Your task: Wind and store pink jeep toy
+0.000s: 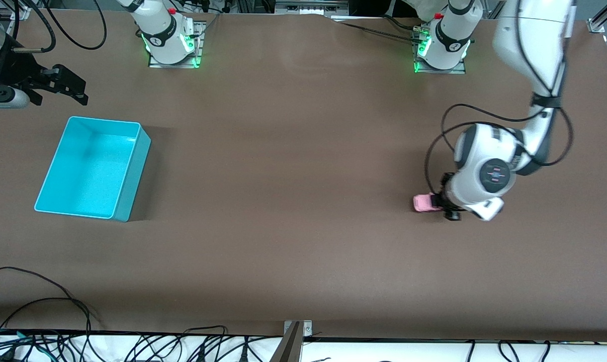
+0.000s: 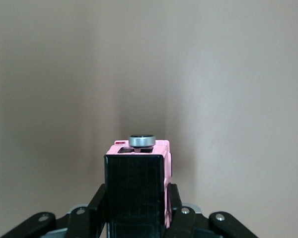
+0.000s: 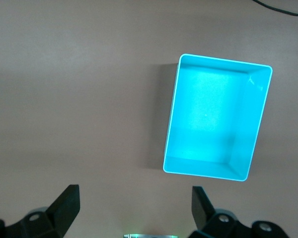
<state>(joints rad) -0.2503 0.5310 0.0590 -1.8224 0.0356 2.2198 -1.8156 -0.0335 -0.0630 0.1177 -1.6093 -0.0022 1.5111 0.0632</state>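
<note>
The pink jeep toy (image 1: 424, 202) is small and boxy, with a pink body and a black roof. It is low at the table toward the left arm's end. My left gripper (image 1: 441, 204) is shut on its sides. In the left wrist view the jeep (image 2: 139, 166) stands between the black fingers (image 2: 98, 198) of my left gripper (image 2: 137, 201), with a silver round knob (image 2: 141, 140) at its end. My right gripper (image 1: 79, 91) is open and empty, waiting over the table edge near the turquoise bin (image 1: 135, 176). In the right wrist view my right gripper (image 3: 135, 194) shows the empty bin (image 3: 213, 173) below it.
The bin stands toward the right arm's end of the table, open side up. Both arm bases (image 1: 170, 37) stand along the table's top edge. Cables (image 1: 57, 306) lie along the edge nearest the front camera.
</note>
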